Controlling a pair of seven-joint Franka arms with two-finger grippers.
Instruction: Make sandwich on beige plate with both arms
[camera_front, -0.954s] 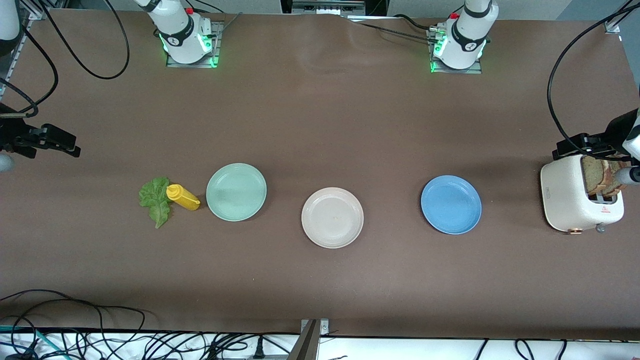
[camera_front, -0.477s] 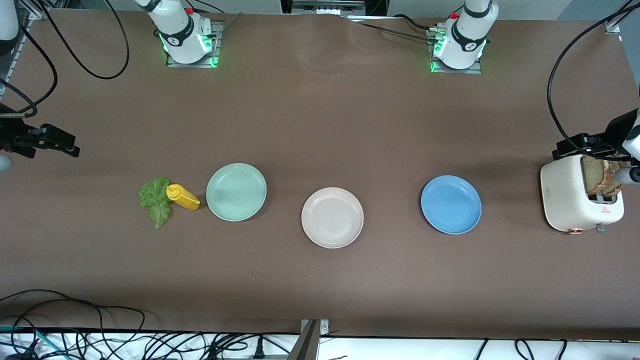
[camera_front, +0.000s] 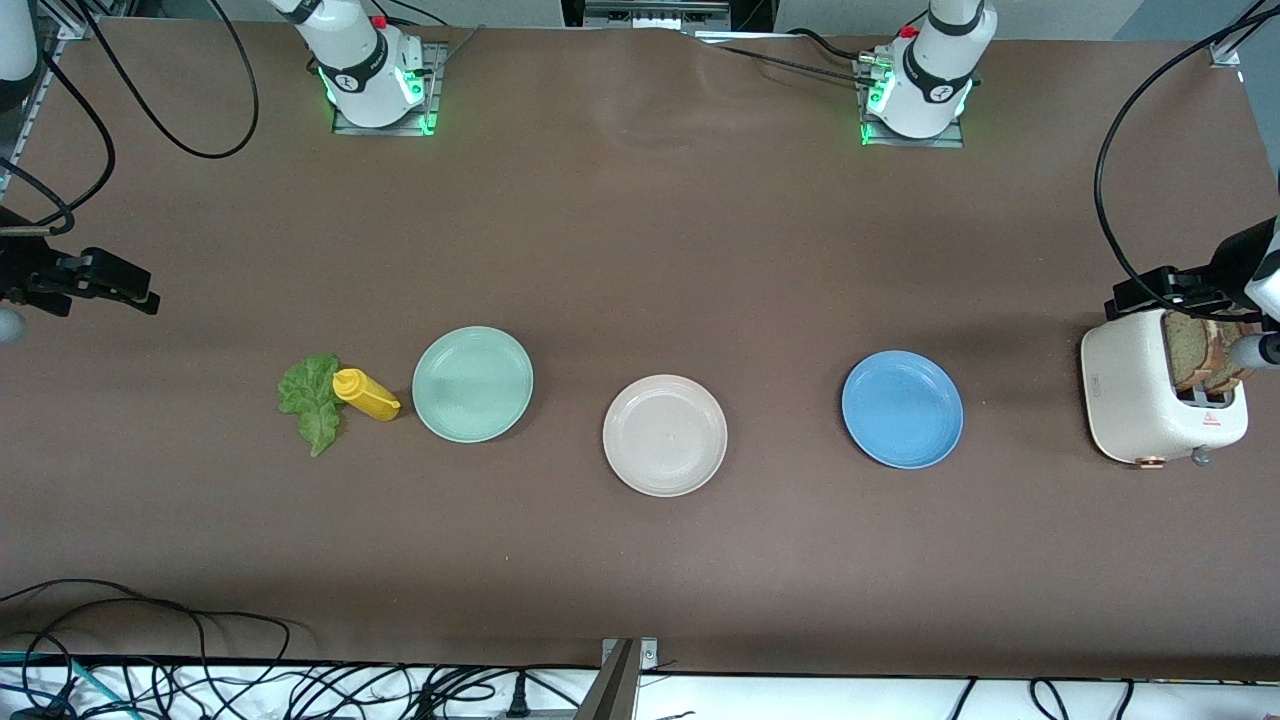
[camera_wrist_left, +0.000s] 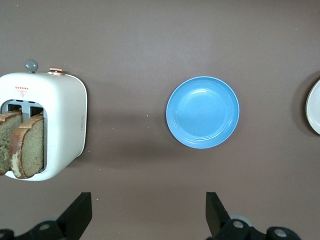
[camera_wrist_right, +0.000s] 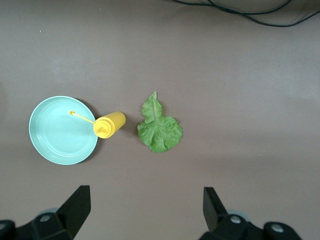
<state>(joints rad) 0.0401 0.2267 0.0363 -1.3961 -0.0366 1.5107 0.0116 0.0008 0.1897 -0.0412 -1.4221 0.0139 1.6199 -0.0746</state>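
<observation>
Bread slices (camera_front: 1207, 352) stood upright in the white toaster (camera_front: 1150, 400) at the left arm's end of the desk (camera_front: 640, 250), their flat faces side by side in the two slots. The lettuce leaf (camera_front: 312, 400) lay at the right arm's end, a little apart from the yellow squeeze bottle (camera_front: 366, 394), which stood just beside the mint-green plate (camera_front: 472, 384). Between the mint-green plate and the blue plate (camera_front: 902, 408) sat the beige plate (camera_front: 665, 435), bare — nothing of the sandwich was on it yet.

The left pincer (camera_wrist_left: 150, 217) hung with its fingers wide apart over the desk beside the toaster, so the left arm was plainly the nearer one to the bread. The right pincer (camera_wrist_right: 147, 215) also hung spread apart, over the desk at its own end, with the lettuce well apart from it toward the front camera. Judging from this layout, bread would fall to the left arm and the leaf to the right — each then carrying inward to the middle plate.
</observation>
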